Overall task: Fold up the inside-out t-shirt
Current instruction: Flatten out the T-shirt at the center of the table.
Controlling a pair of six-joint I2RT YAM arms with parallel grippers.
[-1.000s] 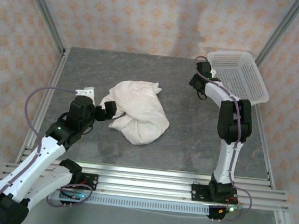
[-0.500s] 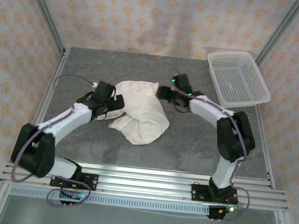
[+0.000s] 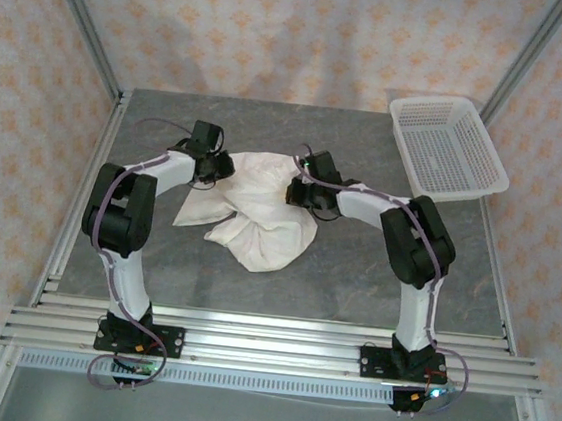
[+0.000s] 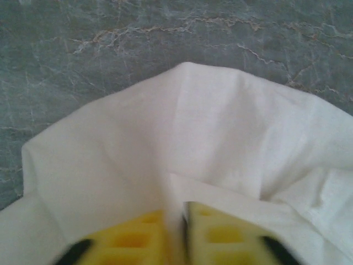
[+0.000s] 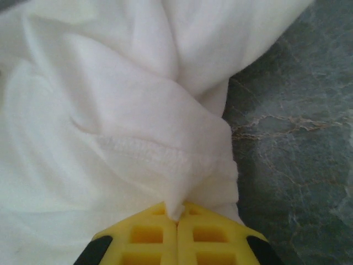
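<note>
Top external, far edge of the t-shirt (image 3: 260,218): my left jaws were clamped on the cloth, right jaws pinched shut on a stitched fold there too.

Grey marbled tabletop (image 3: 354,279), beige floral-patterned walls (image 3: 280,29), aluminium corner posts (image 3: 78,16), slotted aluminium rails (image 3: 268,332) at near edge

Bare table (image 3: 354,279) lies open along the near edge; the crumpled t-shirt (image 3: 260,218) fills the middle, the basket (image 3: 448,148) the far-right corner
</note>
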